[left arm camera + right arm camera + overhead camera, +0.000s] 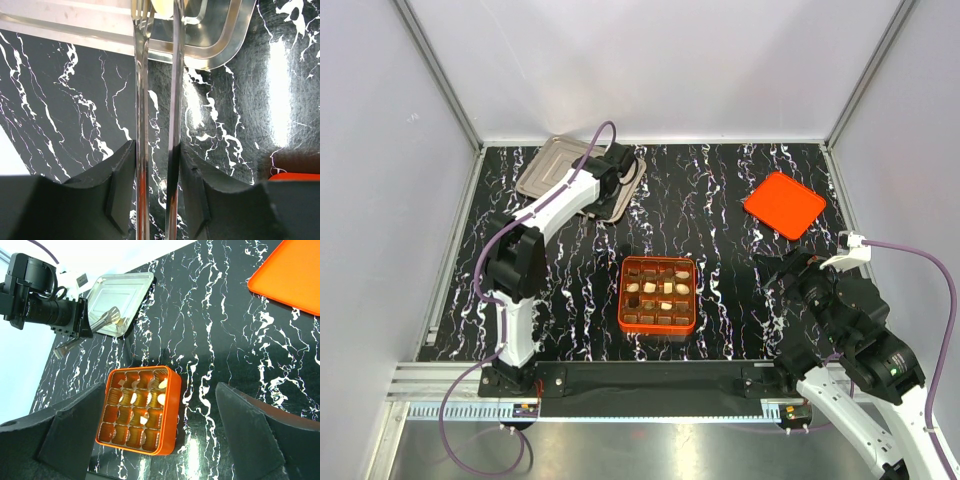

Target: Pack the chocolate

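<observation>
1. Tool state: my left gripper is clamped on a pair of metal tongs, its fingers pressing the two blades to a narrow gap. My right gripper hangs over the near right of the table with its jaws wide apart and nothing in them.
2. Tool axis: the tongs run straight out ahead of the left gripper. Their tips reach over the steel tray in the far left corner of the marble-patterned table.
3. Load: a cream-white piece shows between the tong tips at the top edge of the left wrist view. It is cropped there, so I cannot confirm that it is pinched rather than only bracketed.
4. Target: the orange box sits at table centre, between the two arms. Several of its grid cells already hold chocolate pieces, and other cells look vacant.
5. Governing relation: from the tray, the box lies toward the near edge and to my right, behind the tong tips. I judge that the left arm must draw back and swing rightward to bring the tips over a vacant cell.
6. Arm assignment: only the left arm is at the tray. The orange lid lies far right, nearer the right arm.
</observation>
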